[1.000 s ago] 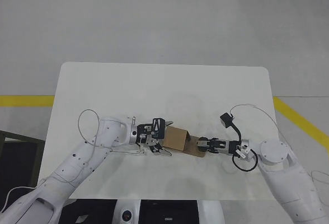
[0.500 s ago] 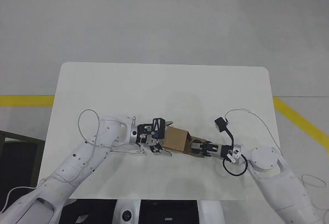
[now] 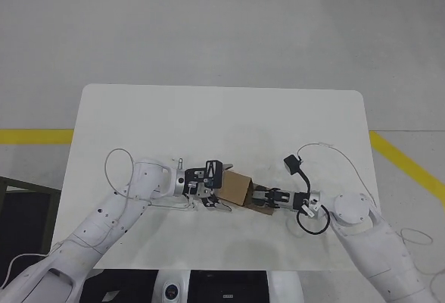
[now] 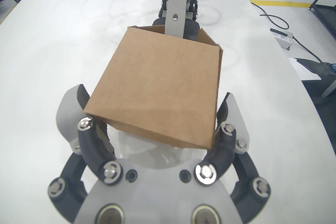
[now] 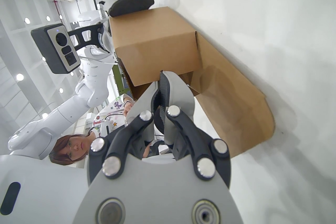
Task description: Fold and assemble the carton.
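A brown carton (image 3: 239, 189) lies on its side near the front middle of the white table (image 3: 207, 121). My left gripper (image 3: 223, 186) is shut on it, with its two fingers (image 4: 76, 101) clamped against opposite side walls of the carton (image 4: 160, 83). The carton's far end is open. My right gripper (image 3: 255, 198) is shut, and its joined tips (image 5: 162, 78) sit at that open end, just inside the carton (image 5: 155, 43). One long rounded flap (image 5: 236, 109) lies flat on the table beside the right gripper. The left wrist view shows the right gripper (image 4: 176, 25) reaching over the carton's far edge.
Both arms come in from the table's front edge and meet at the carton. A loose white cable (image 3: 325, 148) loops above the right arm. The table's back half and both sides are bare white surface.
My right arm has slid left toward the carton, bringing its shut tips from just off the flap into the open end. The left gripper and carton have stayed put.
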Tool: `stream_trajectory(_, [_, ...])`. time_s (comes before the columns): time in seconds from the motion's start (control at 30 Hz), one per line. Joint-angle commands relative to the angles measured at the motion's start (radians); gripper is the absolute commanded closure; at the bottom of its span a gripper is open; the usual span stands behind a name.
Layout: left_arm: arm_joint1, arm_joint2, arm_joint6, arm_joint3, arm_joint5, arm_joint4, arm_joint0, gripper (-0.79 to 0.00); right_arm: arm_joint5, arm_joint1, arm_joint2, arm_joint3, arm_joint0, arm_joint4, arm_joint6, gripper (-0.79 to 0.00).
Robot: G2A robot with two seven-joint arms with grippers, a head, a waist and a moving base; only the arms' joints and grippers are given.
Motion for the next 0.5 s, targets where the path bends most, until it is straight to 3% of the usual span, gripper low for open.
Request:
stream_trajectory(0.0, [0.000, 0.000, -0.001, 0.000, 0.000, -0.001, 0.000, -0.785, -0.003, -0.003, -0.011, 0.005, 0.005, 0.002, -0.007, 0.000])
stream_trajectory(0.47, [-0.001, 0.000, -0.008, -0.005, -0.008, -0.002, 0.003, -0.785, -0.011, -0.020, -0.058, 0.045, 0.031, 0.021, -0.064, 0.000])
